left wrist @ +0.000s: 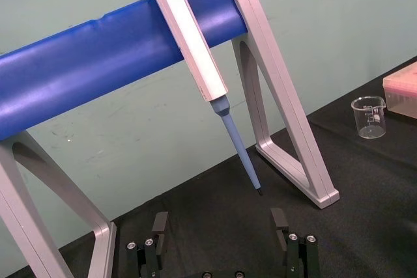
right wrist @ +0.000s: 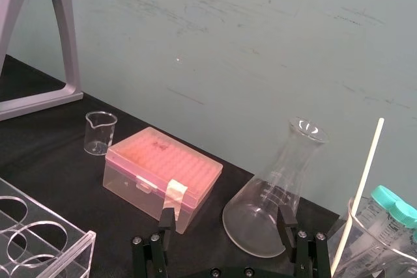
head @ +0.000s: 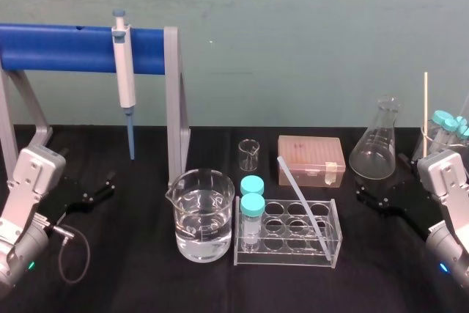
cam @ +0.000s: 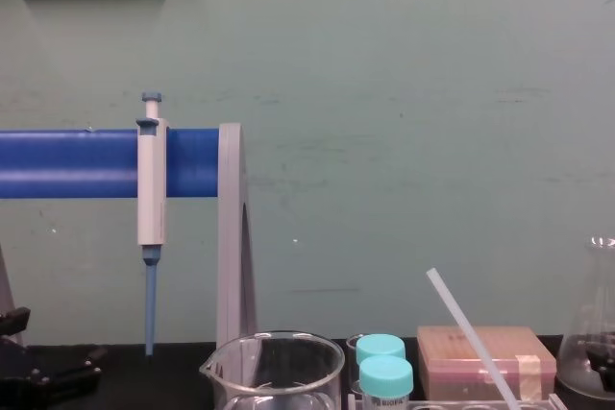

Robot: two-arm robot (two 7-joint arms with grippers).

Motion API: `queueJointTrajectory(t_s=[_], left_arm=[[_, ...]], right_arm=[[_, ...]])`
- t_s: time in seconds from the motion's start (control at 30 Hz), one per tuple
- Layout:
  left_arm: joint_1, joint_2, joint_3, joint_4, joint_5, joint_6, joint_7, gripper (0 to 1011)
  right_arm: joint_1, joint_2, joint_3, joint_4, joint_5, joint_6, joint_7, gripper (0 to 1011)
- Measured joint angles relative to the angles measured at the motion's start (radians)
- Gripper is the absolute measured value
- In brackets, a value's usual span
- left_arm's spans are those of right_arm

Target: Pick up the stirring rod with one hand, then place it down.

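Head view: stirring rod [head: 300, 194] slants in rack [head: 335, 245], left of my right end effector [head: 375, 197].
Grip: spread, empty.
Left end effector [head: 102, 187]: parked, farther.

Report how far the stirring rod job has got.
Nothing looks done: the stirring rod leans in the tube rack, untouched. Nothing in hand: the left pincer and right pincer rest open at the table's sides, empty. Left: grasp the rod, lift it, set it down.
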Motion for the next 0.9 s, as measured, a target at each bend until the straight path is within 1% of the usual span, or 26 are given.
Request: queueJointTrajectory(t_s=[0.13, 0.2, 0.3, 0.33, 0.37, 0.4, 0.43, 0.47, 0.57, 0.6, 0.63, 0.67, 0.73, 0.87, 0.9], left_arm=[[0.0, 0.0, 0.0, 0.0, 0.0, 0.0, 0.0, 1000], [0.0, 0.0, 0.0, 0.0, 0.0, 0.0, 0.0, 1000], [0.0, 0.0, 0.0, 0.0, 0.0, 0.0, 0.0, 1000], [0.0, 0.0, 0.0, 0.0, 0.0, 0.0, 0.0, 1000], [0.0, 0.0, 0.0, 0.0, 0.0, 0.0, 0.0, 1000], [0.0, 0.0, 0.0, 0.0, 0.0, 0.0, 0.0, 1000], [0.0, 0.0, 0.0, 0.0, 0.0, 0.0, 0.0, 1000], [0.0, 0.0, 0.0, 0.0, 0.0, 0.0, 0.0, 1000], [0.0, 0.0, 0.0, 0.0, 0.0, 0.0, 0.0, 1000], [0.0, 0.0, 0.0, 0.0, 0.0, 0.0, 0.0, 1000], [0.0, 0.0, 0.0, 0.0, 0.0, 0.0, 0.0, 1000], [0.0, 0.0, 0.0, 0.0, 0.0, 0.0, 0.0, 1000], [0.0, 0.0, 0.0, 0.0, 0.0, 0.0, 0.0, 1000], [0.0, 0.0, 0.0, 0.0, 0.0, 0.0, 0.0, 1000], [0.0, 0.0, 0.0, 0.0, 0.0, 0.0, 0.0, 1000]], right_arm=[[0.0, 0.0, 0.0, 0.0, 0.0, 0.0, 0.0, 1000], [0.0, -0.005, 0.011, 0.002, 0.011, -0.002, 0.014, 1002], [-0.004, -0.01, 0.041, -0.006, 0.073, -0.004, 0.065, 1000], [-0.009, -0.012, 0.06, -0.02, 0.123, 0.005, 0.099, 1000], [-0.013, -0.012, 0.069, -0.027, 0.146, 0.011, 0.119, 1000], [-0.02, -0.008, 0.087, -0.045, 0.2, 0.032, 0.163, 1000], [-0.02, -0.008, 0.087, -0.045, 0.2, 0.032, 0.163, 1000], [-0.028, -0.002, 0.103, -0.068, 0.248, 0.058, 0.204, 1000], [-0.041, 0.009, 0.121, -0.1, 0.311, 0.1, 0.266, 1000], [-0.048, 0.017, 0.129, -0.121, 0.342, 0.125, 0.3, 1000], [-0.052, 0.021, 0.131, -0.131, 0.356, 0.139, 0.318, 1000], [-0.058, 0.03, 0.134, -0.149, 0.376, 0.163, 0.35, 1000], [-0.062, 0.039, 0.133, -0.166, 0.389, 0.181, 0.38, 1000], [-0.061, 0.06, 0.12, -0.202, 0.392, 0.214, 0.455, 1000], [-0.061, 0.06, 0.12, -0.202, 0.392, 0.214, 0.455, 1002]])
